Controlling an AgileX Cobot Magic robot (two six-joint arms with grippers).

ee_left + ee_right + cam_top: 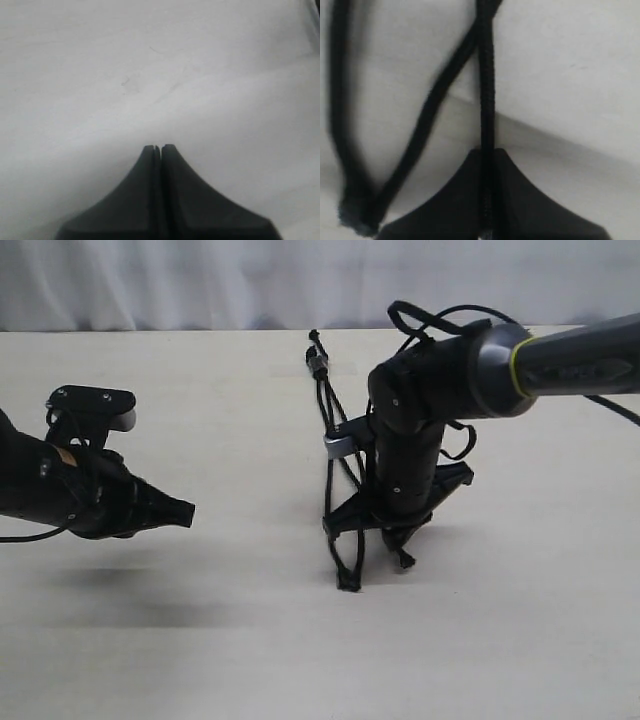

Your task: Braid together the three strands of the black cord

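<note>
The black cord [333, 430] lies down the middle of the table, its knot and sleeve [318, 362] at the far end. Its three strands run toward the near edge and cross under my right arm; two flared tips [348, 582] lie together, and a third tip [405, 559] lies to their right. My right gripper [398, 530] points down over them, shut on one strand [485, 100] that runs straight between its fingers. Two other strands [427, 120] pass beside it in the right wrist view. My left gripper [185, 512] hovers far to the left, shut and holding nothing, and shows shut [157, 148] over bare table.
The pale table [520, 620] runs back to a white curtain [200, 280]. Glossy cables [440, 320] loop off the right arm above the cord. The right arm's body hides the middle part of the strands.
</note>
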